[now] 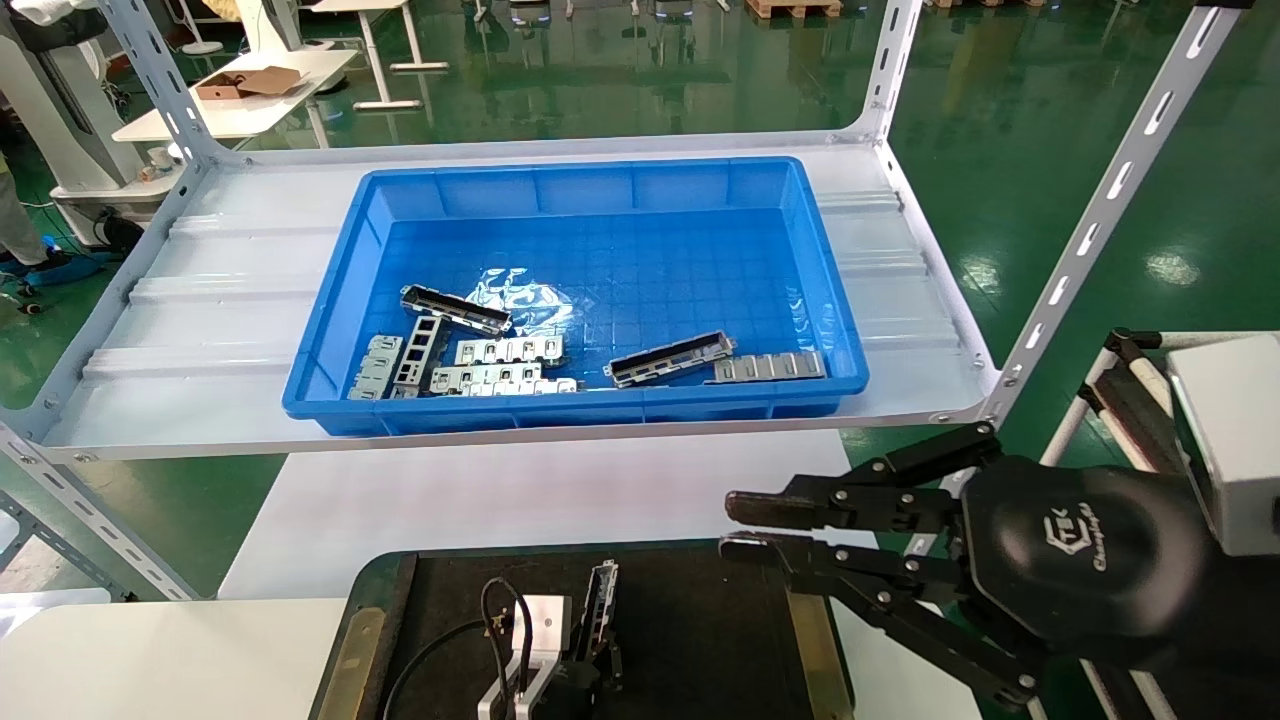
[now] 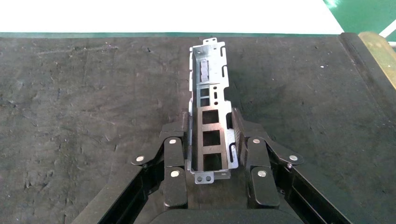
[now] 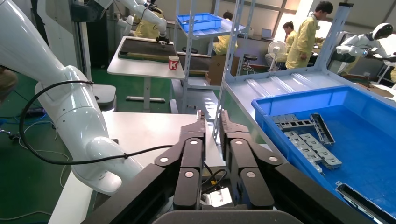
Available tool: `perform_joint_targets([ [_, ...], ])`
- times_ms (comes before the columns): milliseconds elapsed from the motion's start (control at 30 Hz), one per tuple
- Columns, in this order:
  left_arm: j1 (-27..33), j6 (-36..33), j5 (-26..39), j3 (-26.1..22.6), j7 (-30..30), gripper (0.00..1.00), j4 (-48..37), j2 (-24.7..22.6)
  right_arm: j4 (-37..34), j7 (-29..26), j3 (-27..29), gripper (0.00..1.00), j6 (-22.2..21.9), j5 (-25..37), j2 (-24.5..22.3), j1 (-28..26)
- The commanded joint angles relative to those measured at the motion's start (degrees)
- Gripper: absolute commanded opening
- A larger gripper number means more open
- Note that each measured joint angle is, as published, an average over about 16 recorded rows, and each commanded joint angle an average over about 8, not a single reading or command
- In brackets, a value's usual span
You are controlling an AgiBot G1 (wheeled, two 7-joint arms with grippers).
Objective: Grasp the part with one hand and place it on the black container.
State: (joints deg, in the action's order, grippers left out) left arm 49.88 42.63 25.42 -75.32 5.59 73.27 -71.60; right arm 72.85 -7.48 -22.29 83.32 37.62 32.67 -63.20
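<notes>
The part (image 1: 603,600) is a narrow silver-grey channel bar with rectangular cutouts. It lies lengthwise on the black container (image 1: 700,620), a flat matte tray with a dark green rim and brass side strips. My left gripper (image 1: 585,665) is at the bottom edge of the head view. In the left wrist view it (image 2: 210,123) is opening around the near half of the part (image 2: 208,79), one finger against each side wall, low over the black container (image 2: 93,93). My right gripper (image 1: 727,527) hovers empty beside the tray's right edge, its fingers a narrow gap apart (image 3: 213,116).
A blue plastic bin (image 1: 600,408) stands on the white shelf behind the tray. It holds several more channel bars (image 1: 668,358) (image 1: 455,308), some lying face down. Slotted shelf uprights (image 1: 1090,240) rise at the right. A white table (image 1: 500,490) lies under the shelf.
</notes>
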Motion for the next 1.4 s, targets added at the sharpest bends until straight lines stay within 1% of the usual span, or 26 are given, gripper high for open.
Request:
perform_joint_targets([
  [33, -0.2, 0.0, 0.1, 0.0, 0.1, 1.0, 0.2, 0.0, 0.0, 0.0, 0.0, 1.0, 0.0, 0.0, 0.0, 0.0],
  [267, -0.1, -0.7, 0.5, 0.3, 0.3, 1.0, 2.9, 2.2, 0.0, 0.0, 0.0, 1.0, 0.0, 0.0, 0.0, 0.0],
  [433, 0.3, -4.8, 2.5, 0.5, 0.9, 1.0, 4.1, 5.1, 0.0, 0.0, 0.0, 1.0, 0.0, 0.0, 0.0, 0.0],
  [967, 2.5, -27.7, 13.1, 4.0, 4.4, 1.0, 4.0, 14.7, 0.0, 0.0, 0.0, 1.0, 0.0, 0.0, 0.0, 0.0],
  [1200, 3.4, -38.9, 15.5, 6.5, 4.6, 1.0, 3.5, 19.0, 0.0, 0.0, 0.0, 1.0, 0.0, 0.0, 0.0, 0.0],
  [1400, 3.7, -48.6, 16.2, 9.6, 3.5, 1.0, 3.0, 22.9, 0.0, 0.0, 0.0, 1.0, 0.0, 0.0, 0.0, 0.0],
])
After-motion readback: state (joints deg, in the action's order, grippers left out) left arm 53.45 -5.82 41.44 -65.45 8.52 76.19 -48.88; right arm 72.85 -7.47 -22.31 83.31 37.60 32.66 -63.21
